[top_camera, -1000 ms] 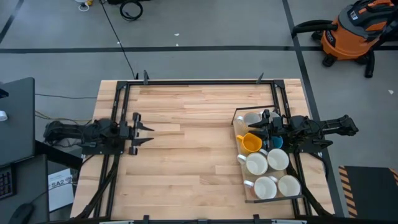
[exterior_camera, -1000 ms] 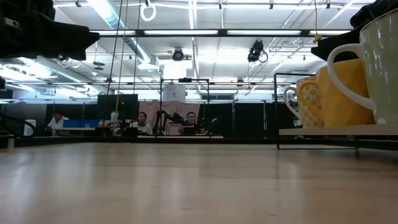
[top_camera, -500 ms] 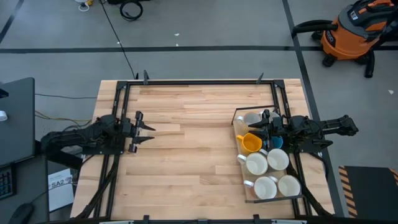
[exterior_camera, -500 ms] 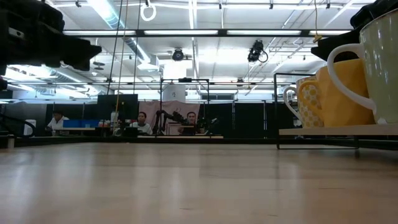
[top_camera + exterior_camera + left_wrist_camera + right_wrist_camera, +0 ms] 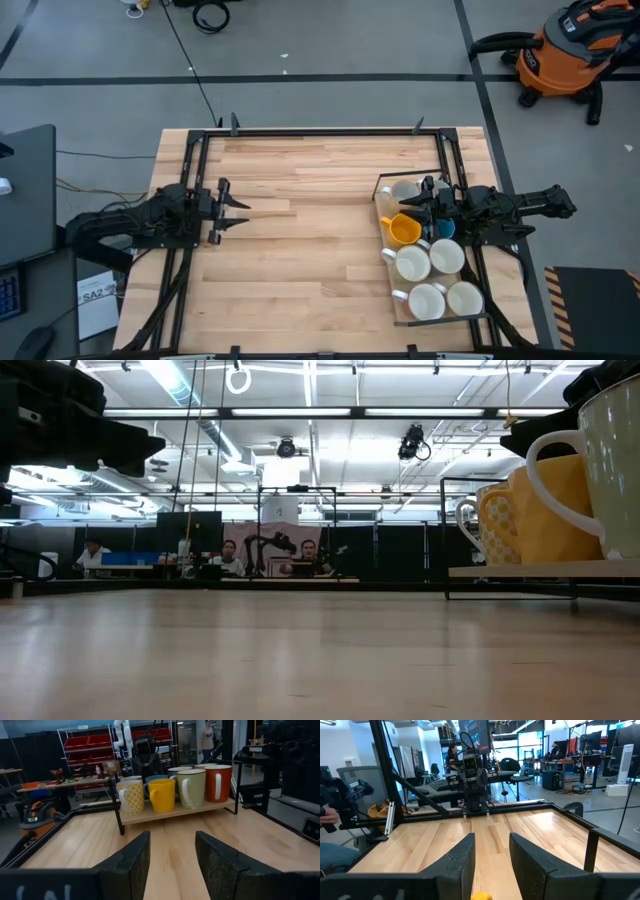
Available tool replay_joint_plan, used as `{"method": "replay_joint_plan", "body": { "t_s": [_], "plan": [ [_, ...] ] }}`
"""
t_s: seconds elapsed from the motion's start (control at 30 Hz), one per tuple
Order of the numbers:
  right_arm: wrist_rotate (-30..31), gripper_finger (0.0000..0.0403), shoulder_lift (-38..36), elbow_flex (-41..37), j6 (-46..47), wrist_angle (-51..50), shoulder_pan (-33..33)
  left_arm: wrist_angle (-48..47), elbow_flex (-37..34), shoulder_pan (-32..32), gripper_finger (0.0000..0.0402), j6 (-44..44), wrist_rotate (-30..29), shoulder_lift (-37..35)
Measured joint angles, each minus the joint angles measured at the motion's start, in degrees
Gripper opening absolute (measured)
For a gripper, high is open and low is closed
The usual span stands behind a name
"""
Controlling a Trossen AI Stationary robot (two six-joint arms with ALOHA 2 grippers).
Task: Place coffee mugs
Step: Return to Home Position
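Glazed ceramic coffee mugs (image 5: 175, 787), cylindrical with loop handles, stand crowded on the shelf (image 5: 150, 815), a thin pale board on a dark metal frame. Right pincer (image 5: 425, 205) hangs directly over the shelf, fingers apart, empty. Left pincer (image 5: 240, 215), likewise apart and empty, sits well away from the shelf across the planked desk (image 5: 310, 250). Risk: a low withdrawal could clip a rim and topple the smooth mugs.

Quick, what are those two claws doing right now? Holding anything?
Left gripper: open, empty, over the table's left side.
Right gripper: open, empty, above the mugs on the shelf.
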Motion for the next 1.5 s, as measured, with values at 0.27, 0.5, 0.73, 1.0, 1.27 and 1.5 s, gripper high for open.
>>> {"method": "replay_joint_plan", "body": {
  "t_s": [0.27,0.5,0.73,1.0,1.27,1.5],
  "plan": [
    [0.0,0.0126,0.0,0.0,0.0,0.0,0.0,0.3,0.0,0.0,0.0162,-0.8,-2.4,0.0],
    [0.0,0.0126,0.0,0.0,0.0,0.0,0.0,3.0,-0.1,0.0,0.0162,-0.9,-2.6,0.0],
    [0.0,0.0126,0.0,0.0,0.0,0.0,0.0,3.5,-0.1,0.0,0.0162,-0.8,-2.6,0.0],
    [0.0,0.0126,0.0,0.0,0.0,0.0,0.0,3.6,-0.1,0.0,0.0162,-0.8,-2.7,0.0],
    [0.0,0.0126,0.0,0.0,0.0,0.0,0.0,3.7,-0.1,0.0,0.0162,-0.8,-2.8,0.0],
    [0.0,0.0126,0.0,0.0,0.0,0.0,0.0,3.7,-0.1,0.0,0.0162,-0.8,-2.8,0.0]
  ]
}}
